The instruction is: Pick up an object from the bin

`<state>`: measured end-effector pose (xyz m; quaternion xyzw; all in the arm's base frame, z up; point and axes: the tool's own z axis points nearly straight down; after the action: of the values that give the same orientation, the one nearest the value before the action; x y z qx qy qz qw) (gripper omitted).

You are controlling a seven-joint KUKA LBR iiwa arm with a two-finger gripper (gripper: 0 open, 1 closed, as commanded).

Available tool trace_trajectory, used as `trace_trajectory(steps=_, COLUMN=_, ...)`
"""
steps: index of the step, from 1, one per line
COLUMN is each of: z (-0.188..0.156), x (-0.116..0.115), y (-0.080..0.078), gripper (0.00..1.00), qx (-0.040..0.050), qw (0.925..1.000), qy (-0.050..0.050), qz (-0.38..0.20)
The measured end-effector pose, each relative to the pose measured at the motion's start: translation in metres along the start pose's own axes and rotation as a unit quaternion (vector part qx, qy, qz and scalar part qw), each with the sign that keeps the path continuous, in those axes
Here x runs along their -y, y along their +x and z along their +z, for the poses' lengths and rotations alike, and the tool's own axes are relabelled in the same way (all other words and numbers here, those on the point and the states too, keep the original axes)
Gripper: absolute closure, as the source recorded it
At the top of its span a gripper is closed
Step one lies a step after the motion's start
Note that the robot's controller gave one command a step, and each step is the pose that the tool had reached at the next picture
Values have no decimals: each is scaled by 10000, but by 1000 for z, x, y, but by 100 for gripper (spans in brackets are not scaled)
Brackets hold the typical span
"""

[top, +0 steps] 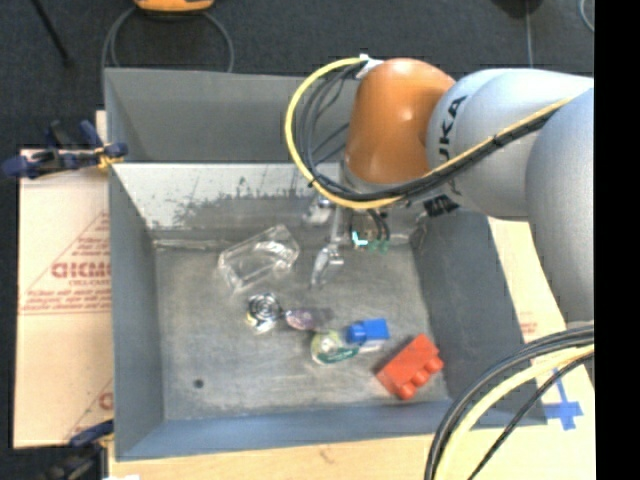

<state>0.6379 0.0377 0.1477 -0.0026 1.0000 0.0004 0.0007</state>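
Note:
My gripper (322,268) hangs below the orange wrist cover, over the back middle of the bin floor. Just to its left lies a clear plastic piece (258,257), close to the gripper but apart from it. In front of it, toward the bin's near side, sit a shiny round metal thing (263,312) and a small purple thing (300,319). I see nothing held in the gripper.
Further front right lie a pale green see-through thing (330,349), a small blue block (368,331) and an orange-red toy brick (408,366) near the right wall. The arm and its cables cover the bin's back right. Bare floor shows at the left.

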Motion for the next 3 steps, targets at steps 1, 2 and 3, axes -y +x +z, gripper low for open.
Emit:
trace_trajectory(steps=1, z=63, x=-9, y=52, gripper=0, qx=41, qw=9995, qy=10, qz=-304)
trace_trajectory(steps=2, z=47, x=-15, y=78, gripper=0, qx=3, qw=10000, qy=-4, qz=88)
trace_trajectory(steps=3, z=38, x=-37, y=83, gripper=0, qx=15, qw=9929, qy=-4, qz=1189)
